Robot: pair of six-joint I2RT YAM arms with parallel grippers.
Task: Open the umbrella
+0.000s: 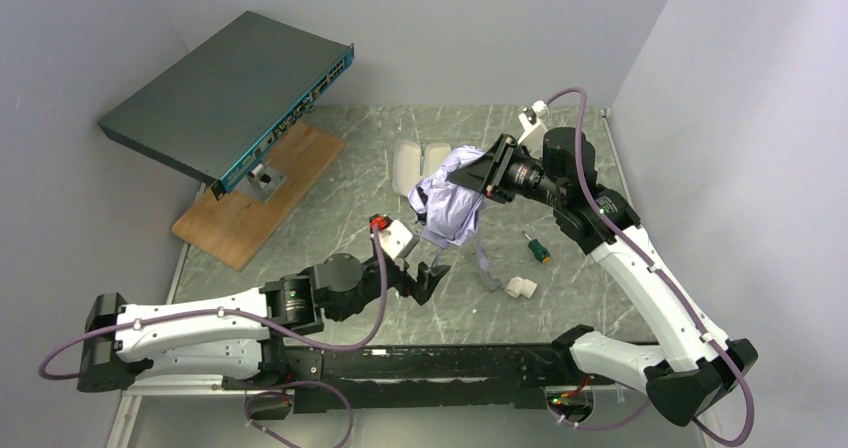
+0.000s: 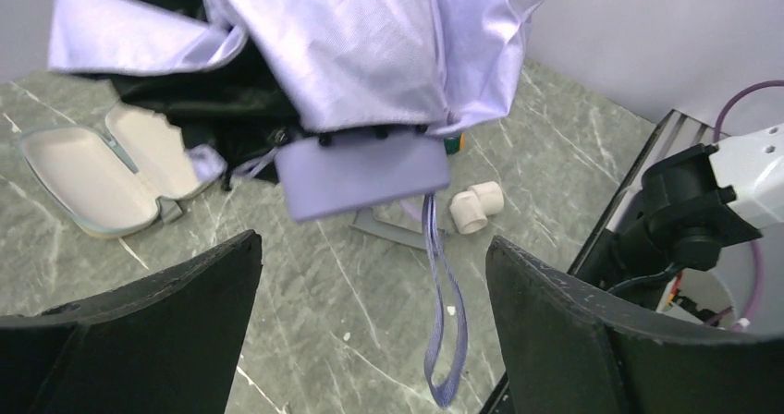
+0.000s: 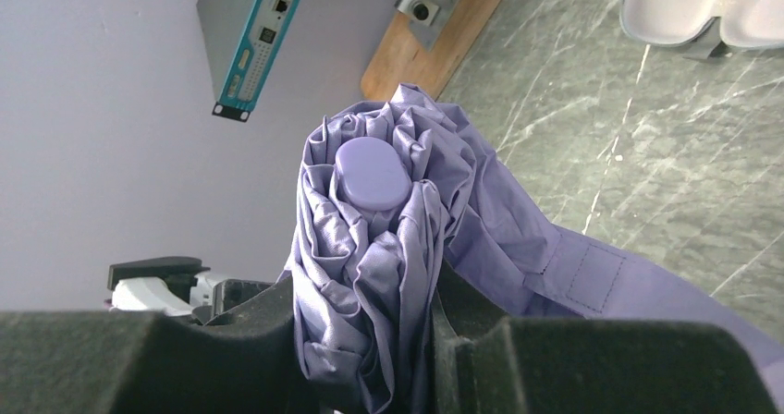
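Left tool [image 2: 372, 264]: nearest to view, its 2 fingers spread wide and holding nothing, high over the bench [image 1: 350, 188].
Umbrella [image 1: 447, 206]: hanging in the air over the middle of the bench, folded, with its canopy loose and flaring at the lower end.
Long axis: steeply tilted as I judge it, with the cap [image 3: 370, 174] up toward the far side and the handle [image 2: 359, 176] down toward the near side.
Handle to left tool: the handle sits just ahead of and above the gaping fingers, end-on to them and not between them. The left arm is plainly the nearer arm to it.
Wrist loop [image 2: 445, 312]: dangling from the handle toward the bench; whether it touches I cannot tell.
Right tool [image 1: 480, 173]: clenched on the bunched canopy just below the cap, carrying the whole umbrella.
Closure strap [image 3: 599, 280]: lying loose off the fabric, seemingly undone.
Coming move: likely the left tool takes the handle and draws it away from the right tool along that axis.
Clutter: an open case [image 1: 418, 160], a screwdriver [image 1: 538, 249] and a white fitting [image 1: 519, 288] lie on the bench nearby, apart from both tools.
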